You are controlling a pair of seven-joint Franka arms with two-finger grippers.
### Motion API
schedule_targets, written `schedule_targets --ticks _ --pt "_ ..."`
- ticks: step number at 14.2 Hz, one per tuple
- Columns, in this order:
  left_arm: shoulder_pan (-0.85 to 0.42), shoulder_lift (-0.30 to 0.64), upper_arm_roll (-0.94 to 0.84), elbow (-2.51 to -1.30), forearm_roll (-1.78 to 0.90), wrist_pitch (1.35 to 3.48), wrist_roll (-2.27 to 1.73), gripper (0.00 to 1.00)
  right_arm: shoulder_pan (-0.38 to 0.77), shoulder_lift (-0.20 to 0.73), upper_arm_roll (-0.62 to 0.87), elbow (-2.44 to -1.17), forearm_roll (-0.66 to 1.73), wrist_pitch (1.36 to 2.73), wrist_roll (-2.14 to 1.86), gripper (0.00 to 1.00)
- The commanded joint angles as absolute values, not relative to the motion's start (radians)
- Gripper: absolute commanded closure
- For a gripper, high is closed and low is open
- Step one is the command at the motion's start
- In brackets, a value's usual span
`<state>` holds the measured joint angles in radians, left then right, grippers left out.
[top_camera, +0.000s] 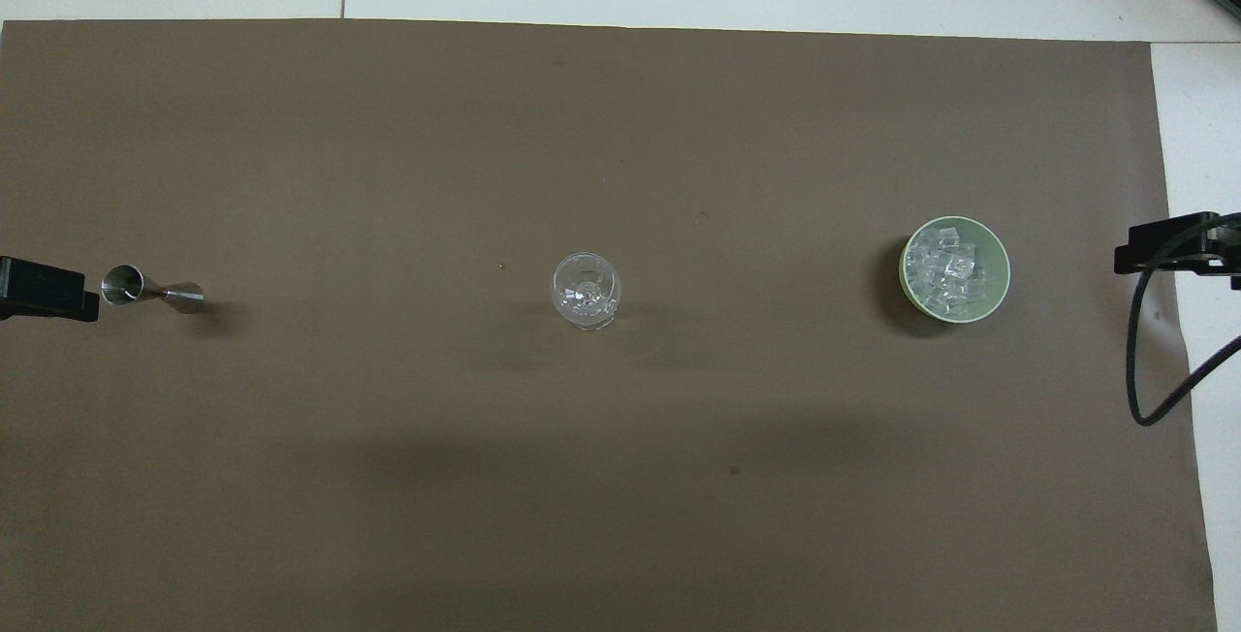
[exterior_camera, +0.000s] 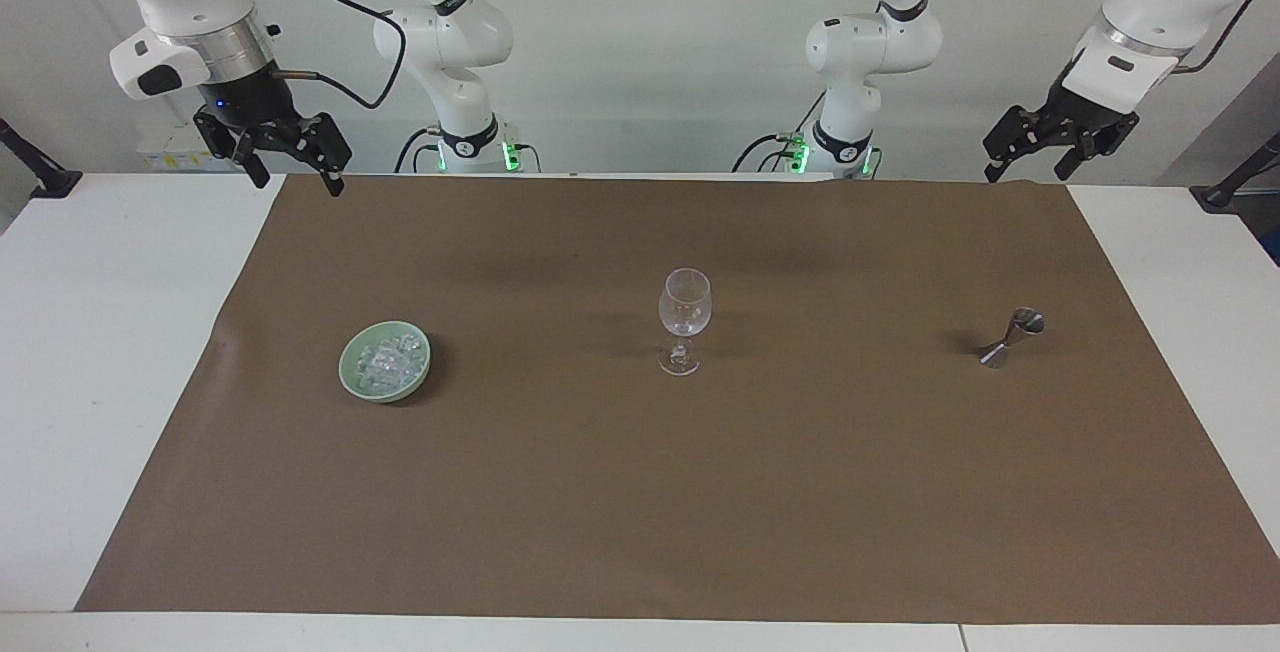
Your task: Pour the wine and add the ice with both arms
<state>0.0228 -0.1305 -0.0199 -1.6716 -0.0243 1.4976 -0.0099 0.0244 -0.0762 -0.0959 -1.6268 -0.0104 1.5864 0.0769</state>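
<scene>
My right gripper [exterior_camera: 290,160] hangs in the air over the brown mat [exterior_camera: 640,492], about midway between its front and back edges, at the right arm's end of the table [exterior_camera: 100,332]; its fingers are spread wide with nothing between them. Under it, a green bowl [exterior_camera: 352,379] sits on the mat with the ice [exterior_camera: 388,360] heaped inside. At mid-mat the glass [exterior_camera: 684,317] stands upright and looks empty, well apart from the bowl. Toward my left arm's end, a steel jigger [exterior_camera: 1012,338] stands on the mat, in line with the glass and bowl. My left gripper [exterior_camera: 1035,157] hovers about midway between the mat's front and back edges at that end, fingers also spread apart, gripping nothing. Both arms wait, up off the table.
</scene>
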Motion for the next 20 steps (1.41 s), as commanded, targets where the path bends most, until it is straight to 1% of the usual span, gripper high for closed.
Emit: schedule_targets --ticks 1,6,13,15,17,20 --pt "0.031 -0.156 -0.026 -1.698 -0.015 1.493 0.005 0.0 0.023 -0.106 -0.092 -1.658 0.0 1.577 0.052 0.0" --pt "0.037 -0.158 -0.026 -1.69 -0.015 1.494 -0.009 0.0 0.021 -0.104 -0.081 -1.655 0.0 1.58 0.052 0.0" --pt "0.023 -0.17 -0.038 -1.686 -0.023 1.49 -0.239 0.0 0.021 -0.112 -0.08 -1.667 0.0 1.571 0.049 0.0" --pt "0.025 -0.172 -0.038 -1.686 -0.038 1.489 -0.293 0.0 0.021 -0.124 -0.08 -1.692 0.0 1.575 0.029 0.0" --pt "0.041 -0.172 -0.025 -1.687 -0.109 1.489 -0.319 0.0 0.021 -0.13 -0.08 -1.703 0.0 1.575 0.029 0.0" --pt "0.086 -0.173 -0.023 -1.692 -0.146 1.493 -0.362 0.0 0.021 -0.132 -0.08 -1.704 0.0 1.574 0.029 0.0"
